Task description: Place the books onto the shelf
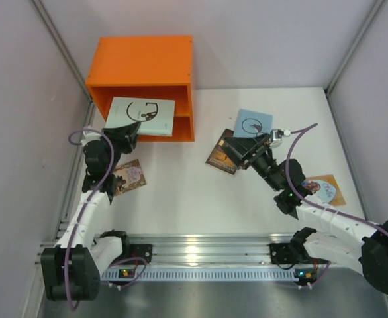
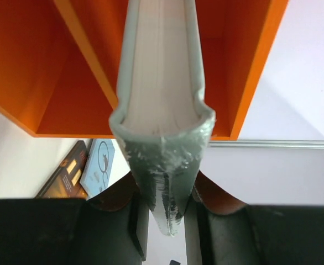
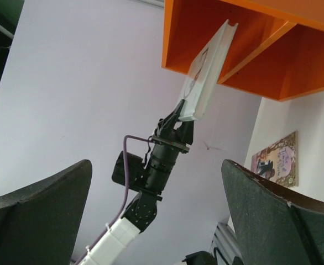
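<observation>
- So, where is the pale book?
- It is in the left claw, which is closed on its near end. The far end is just inside the open front of the orange shelf.
- And the right claw?
- It is spread wide and holds nothing. It hangs over the dark brown book, next to a second pale book on the counter.

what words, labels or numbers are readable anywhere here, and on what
Nothing is legible in any view.
lifted pale blue book: black ring logo, print beside it blurred
pale blue book lying flat: ring logo, print too small
dark brown book: pale marks, unreadable
pinkish book: title blurred
orange book: blue circle, no readable words
shelf: no label visible
</observation>
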Motion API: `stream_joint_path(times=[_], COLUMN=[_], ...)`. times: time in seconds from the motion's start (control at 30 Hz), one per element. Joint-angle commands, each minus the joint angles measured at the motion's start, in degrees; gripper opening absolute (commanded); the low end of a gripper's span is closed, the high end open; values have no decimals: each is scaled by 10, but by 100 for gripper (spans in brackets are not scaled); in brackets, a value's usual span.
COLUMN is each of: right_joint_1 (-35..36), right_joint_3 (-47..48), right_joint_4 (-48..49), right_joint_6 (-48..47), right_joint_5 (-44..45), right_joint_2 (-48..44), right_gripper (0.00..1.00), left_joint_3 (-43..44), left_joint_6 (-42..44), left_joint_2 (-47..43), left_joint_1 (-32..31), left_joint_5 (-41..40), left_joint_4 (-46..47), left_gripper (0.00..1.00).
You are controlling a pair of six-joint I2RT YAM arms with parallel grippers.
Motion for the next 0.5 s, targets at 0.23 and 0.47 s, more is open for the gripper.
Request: stream_joint_path(times=[0.23, 0.47], right_joint_1=[-31, -57], right_joint_3=[6, 8], right_joint_4=[-5, -24], right_joint_6=[-24, -41], right_joint_5=[-17, -28], right_joint_2=[-12, -22], right_gripper=[100, 100], left_joint_3=[49, 97], left_joint_6=[-10, -1], left_joint_2=[60, 164], left_joint_1=[-27, -69], left_joint_5=[-73, -91], left_joint_4=[222, 285], left_gripper=[0, 0])
